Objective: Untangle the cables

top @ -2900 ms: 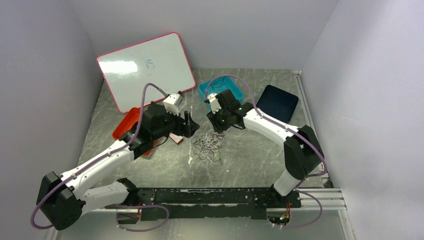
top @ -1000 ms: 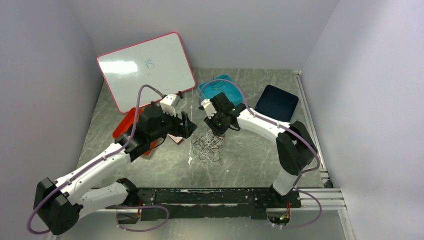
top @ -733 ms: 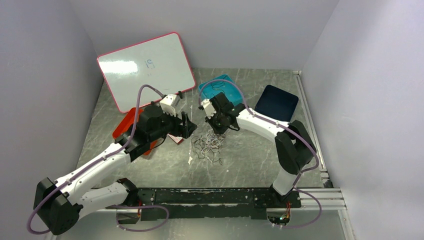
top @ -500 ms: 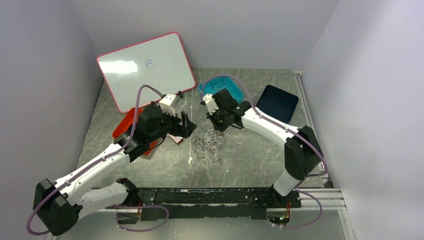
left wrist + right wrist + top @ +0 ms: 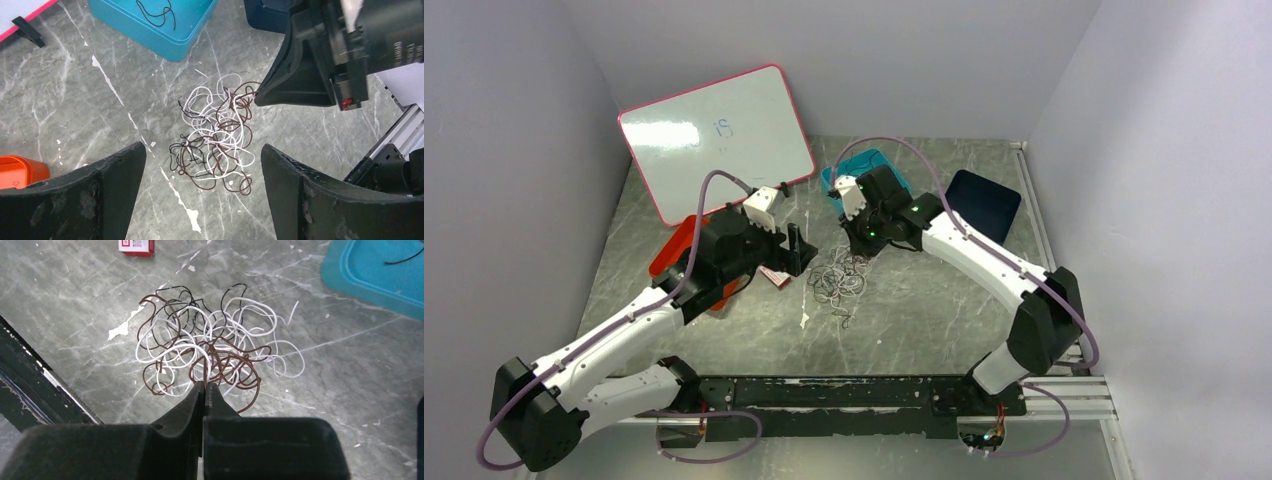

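Just ahead of the right gripper (image 5: 204, 386), the cables (image 5: 210, 350) lie in one loose heap on the table (image 5: 75, 300), with white, black and brown loops crossing over one another. Its fingertips are pressed together, and a brown cable (image 5: 235, 371) runs straight into the seam between them, so it looks pinched there. The left gripper (image 5: 202, 150) hangs above the same heap with its fingers spread wide to either side of it and holds nothing. The main risk I see is that the brown cable is threaded through several white loops close under the pinch. A quick or straight pull away from the heap would likely drag the whole clump along or draw the crossings into a tighter knot rather than free one strand. The wire is thin and springy, so it could also slip out of the closed tips under load. If the left gripper drops and closes where it now stands, it may catch several strands at once, or the very one being pulled. The right fingers sit just beyond the left gripper's outer finger, so any sideways move risks a bump between the two.
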Controlling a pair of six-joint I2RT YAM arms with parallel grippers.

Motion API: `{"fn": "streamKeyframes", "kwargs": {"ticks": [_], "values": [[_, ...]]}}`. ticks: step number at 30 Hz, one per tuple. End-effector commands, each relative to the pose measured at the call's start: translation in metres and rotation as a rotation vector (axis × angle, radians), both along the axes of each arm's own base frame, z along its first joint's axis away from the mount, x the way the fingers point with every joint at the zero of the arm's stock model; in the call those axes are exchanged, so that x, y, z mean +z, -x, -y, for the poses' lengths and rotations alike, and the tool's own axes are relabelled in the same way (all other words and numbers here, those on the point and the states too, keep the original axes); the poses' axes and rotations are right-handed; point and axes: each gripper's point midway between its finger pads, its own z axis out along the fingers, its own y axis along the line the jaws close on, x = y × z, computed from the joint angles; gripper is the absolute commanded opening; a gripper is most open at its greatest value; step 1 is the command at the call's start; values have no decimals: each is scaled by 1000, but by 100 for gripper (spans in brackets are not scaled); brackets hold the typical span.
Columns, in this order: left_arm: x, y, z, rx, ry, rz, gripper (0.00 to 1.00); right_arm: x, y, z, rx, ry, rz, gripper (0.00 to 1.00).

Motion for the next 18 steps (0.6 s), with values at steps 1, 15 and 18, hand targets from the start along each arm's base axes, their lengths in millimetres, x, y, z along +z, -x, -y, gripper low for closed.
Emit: {"fn": "streamKeyframes", "kwargs": {"ticks": [1, 15, 18], "values": [[14, -2, -1, 8, 28, 43, 89, -23, 10, -6, 12, 8, -94, 1], [8, 2, -5, 20, 31, 16, 88, -65, 3, -7, -23, 31, -107, 11], [8, 2, -4, 17, 31, 15, 88, -67, 4, -7, -19, 33, -111, 18]]}}
